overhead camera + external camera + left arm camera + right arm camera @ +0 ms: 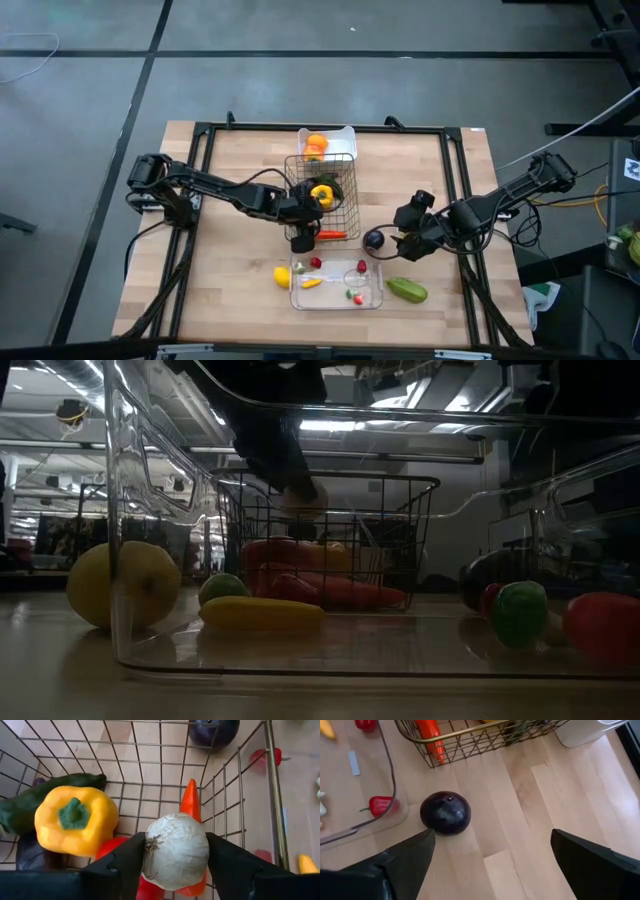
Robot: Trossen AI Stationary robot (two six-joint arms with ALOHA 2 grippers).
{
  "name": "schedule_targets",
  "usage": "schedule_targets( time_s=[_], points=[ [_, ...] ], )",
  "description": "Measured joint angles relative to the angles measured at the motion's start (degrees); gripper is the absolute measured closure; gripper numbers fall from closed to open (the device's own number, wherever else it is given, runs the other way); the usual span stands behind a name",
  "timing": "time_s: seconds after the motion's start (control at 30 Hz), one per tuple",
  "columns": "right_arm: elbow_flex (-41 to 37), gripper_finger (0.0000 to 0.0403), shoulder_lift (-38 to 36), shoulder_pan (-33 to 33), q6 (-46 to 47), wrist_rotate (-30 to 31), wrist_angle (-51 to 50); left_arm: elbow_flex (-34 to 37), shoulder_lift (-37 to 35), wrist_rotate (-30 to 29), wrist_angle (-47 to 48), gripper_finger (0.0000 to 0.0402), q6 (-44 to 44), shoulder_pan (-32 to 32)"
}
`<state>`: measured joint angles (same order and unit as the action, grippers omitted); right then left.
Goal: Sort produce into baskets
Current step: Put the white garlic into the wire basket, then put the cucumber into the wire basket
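Note:
Over the near left part of the wire basket point(345, 175), my left gripper point(304, 226) is shut on a white garlic bulb point(175, 851). Below it in the basket lie a yellow pepper point(75, 820), a dark green cucumber point(30, 802), a carrot point(190, 802) and a red pepper point(114, 847). My right gripper point(492, 850) stands open above the table, just right of a purple eggplant point(445, 813) that rests on the wood between the wire basket and the clear tray point(372, 300). The white tray point(343, 135) at the far side holds orange peppers point(316, 146). My left gripper pinches the garlic bulb by two opposite sides point(150, 855) between its two fingers point(125, 865). The fingers slant down into the basket from the table's left. The bulb hangs above the peppers and the carrot; whether it touches them I cannot tell.
The clear tray holds small red, yellow and green pieces. A lemon point(283, 276) lies left of it, a green cucumber point(407, 290) right of it, and a small red pepper point(380, 805) sits inside its wall. Bare wood lies to the table's left and right.

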<state>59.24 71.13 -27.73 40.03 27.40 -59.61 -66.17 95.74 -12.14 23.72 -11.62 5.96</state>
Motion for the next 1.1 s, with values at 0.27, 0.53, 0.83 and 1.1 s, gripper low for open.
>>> schedule_targets(
  time_s=[0.27, 0.53, 0.83, 1.1],
  points=[
    [0.01, 0.0006, 0.00, 0.00, -0.01, -0.49, 0.00, 0.00, 0.00, -0.09, -0.19, 0.0144, -0.46, 0.02],
    [0.09, 0.0004, 1.72, 0.28, 4.87, -1.75, -1.35, 0.00, 0.00, -0.09, -0.24, 0.0133, -0.49, 0.04],
    [0.09, 0.0005, 2.25, 0.70, 4.66, -5.77, -0.24, 0.00, 0.00, -0.11, -0.35, 0.0135, -0.46, 0.02],
    [0.09, 0.0005, 2.25, 0.17, 7.98, -16.93, 1.97, 0.00, 0.00, -0.11, -0.35, 0.0135, -0.46, 0.04]
  ],
)
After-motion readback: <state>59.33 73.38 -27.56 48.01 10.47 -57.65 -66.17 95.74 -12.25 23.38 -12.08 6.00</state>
